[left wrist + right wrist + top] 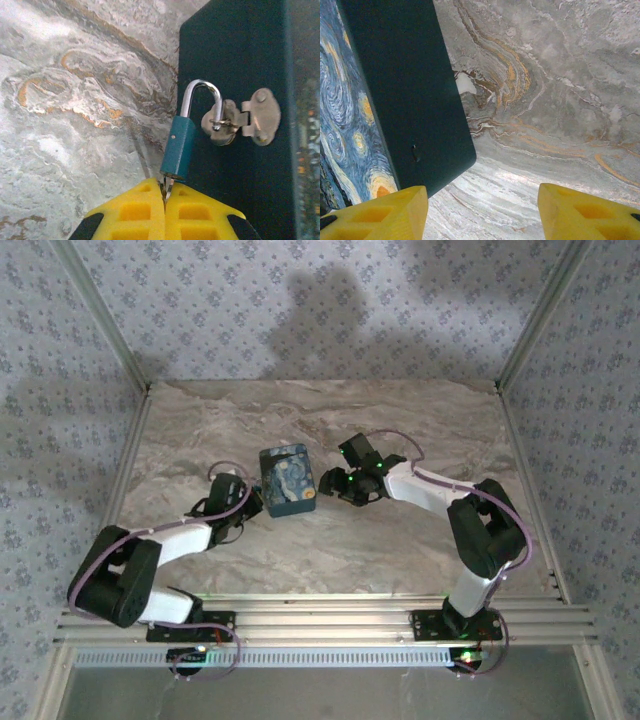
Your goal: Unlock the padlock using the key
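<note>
A small teal padlock (178, 148) hangs by its silver shackle (200, 92) from the metal hasp (242, 119) on the dark side of a box (235, 50). The thin metal key (168, 186) pokes into the bottom of the padlock. My left gripper (165, 189) is shut on the key, its yellow fingers (130, 212) pressed together just below the lock body. From above, the left gripper (250, 502) sits at the box's left side and the right gripper (335, 485) at its right side. My right gripper (482, 215) is open, with nothing between its fingers (385, 212), beside the box's corner (450, 150).
The box (287, 480) has a painted swirl-pattern lid and stands mid-table on the marble surface (400, 550). An aluminium frame rail (330, 625) runs along the near edge. Patterned walls (320, 310) close off the back and sides.
</note>
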